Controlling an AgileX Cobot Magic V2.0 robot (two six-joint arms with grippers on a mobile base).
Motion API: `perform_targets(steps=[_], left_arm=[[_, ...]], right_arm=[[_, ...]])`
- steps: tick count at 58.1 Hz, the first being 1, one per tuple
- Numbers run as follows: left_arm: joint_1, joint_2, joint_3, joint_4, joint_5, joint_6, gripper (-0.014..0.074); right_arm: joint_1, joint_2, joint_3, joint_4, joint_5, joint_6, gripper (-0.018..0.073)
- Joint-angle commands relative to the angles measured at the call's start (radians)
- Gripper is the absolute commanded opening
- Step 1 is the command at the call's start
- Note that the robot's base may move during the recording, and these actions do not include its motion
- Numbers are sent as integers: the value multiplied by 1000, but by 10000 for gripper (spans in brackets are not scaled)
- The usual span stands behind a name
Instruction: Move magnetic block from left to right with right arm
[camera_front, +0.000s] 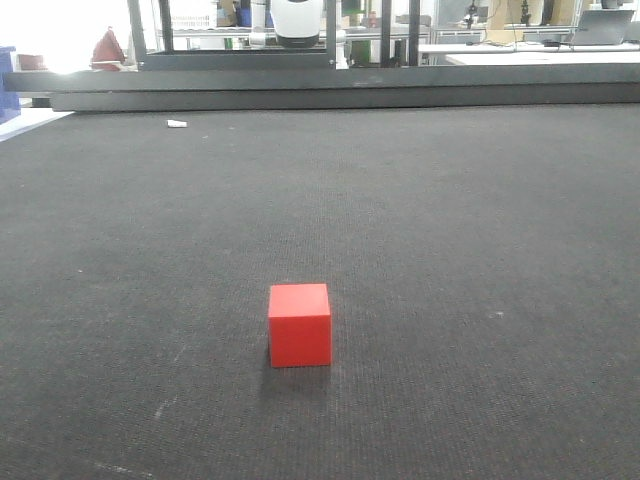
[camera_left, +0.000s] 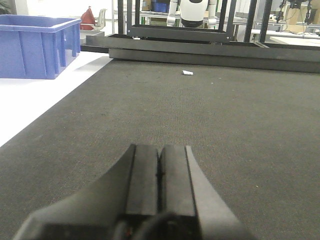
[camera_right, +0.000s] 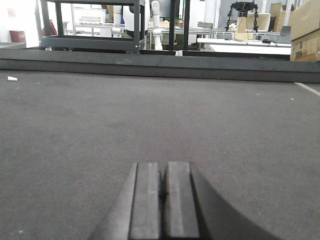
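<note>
Magnetic block (camera_front: 299, 325) sits flat on the dark-carpeted bench (camera_front: 480, 220), centre foreground in the front-facing view. Left fingers (camera_left: 145, 175) and right fingers (camera_right: 177, 195) are each clenched together on nothing, well above that surface.

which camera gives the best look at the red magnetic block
The exterior front-facing view: the magnetic block sits whole and unobstructed on the dark mat, top and front faces visible. Neither wrist view shows it; each shows its own shut jaws, the mat and the room behind.
</note>
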Motion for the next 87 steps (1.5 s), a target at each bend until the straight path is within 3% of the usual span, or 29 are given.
perform_targets(steps=[1, 55, 62, 72, 87], left_arm=[[-4, -12, 7, -3, -78, -7, -126], [-4, -12, 7, -3, -78, -7, -126], [-4, -12, 7, -3, -78, -7, -126], [-4, -12, 7, -3, -78, -7, -126], [-4, -12, 7, -3, -78, -7, -126]], right_arm=[[-7, -22, -1, -11, -87, -8, 57], [-7, -22, -15, -11, -84, -8, 57], [-7, -7, -101, -12, 27, -8, 57], [-4, 107, -264, -12, 292, -8, 57], [-4, 337, -372, -10, 393, -8, 57]])
